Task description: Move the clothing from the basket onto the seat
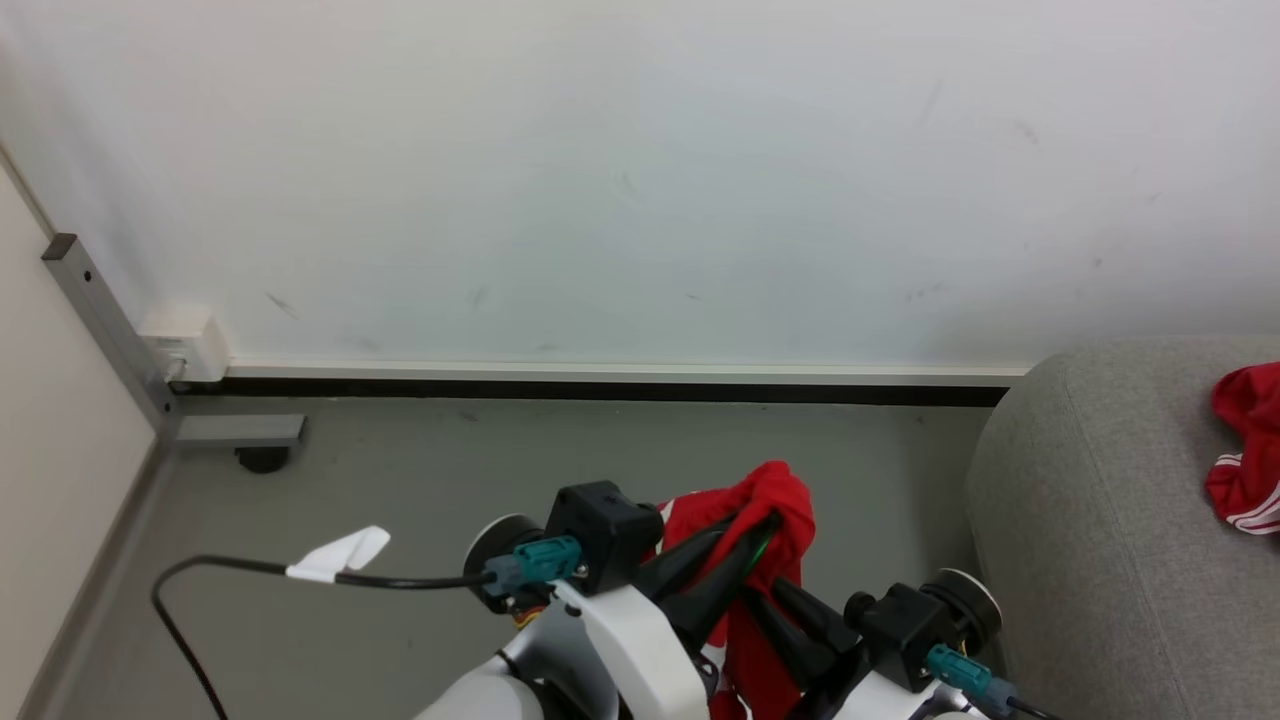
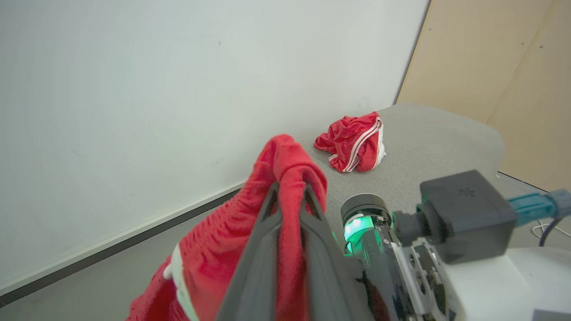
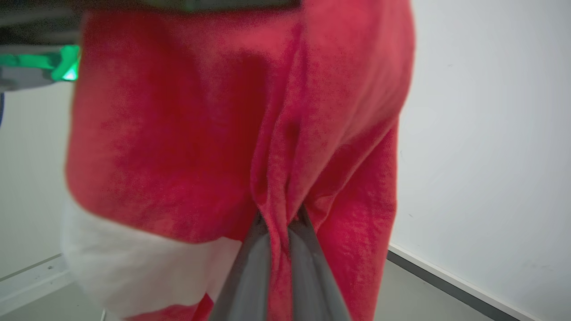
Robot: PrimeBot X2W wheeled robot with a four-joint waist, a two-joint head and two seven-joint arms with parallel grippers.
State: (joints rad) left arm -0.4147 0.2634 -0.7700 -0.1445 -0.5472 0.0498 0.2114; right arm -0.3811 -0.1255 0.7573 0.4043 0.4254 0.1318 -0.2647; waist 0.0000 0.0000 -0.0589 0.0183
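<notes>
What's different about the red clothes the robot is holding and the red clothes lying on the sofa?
The held garment hangs in the air, pinched by the left gripper and right gripper; the sofa garment lies on the seat, untouched. The held garment drapes long; the sofa garment is bunched up. The held garment shows a wide white band; the sofa garment, thin white stripes. Both are bright red.

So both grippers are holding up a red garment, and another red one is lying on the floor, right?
Not quite: the second red garment lies on the grey seat, as the left wrist view shows. The rest is right.
</notes>
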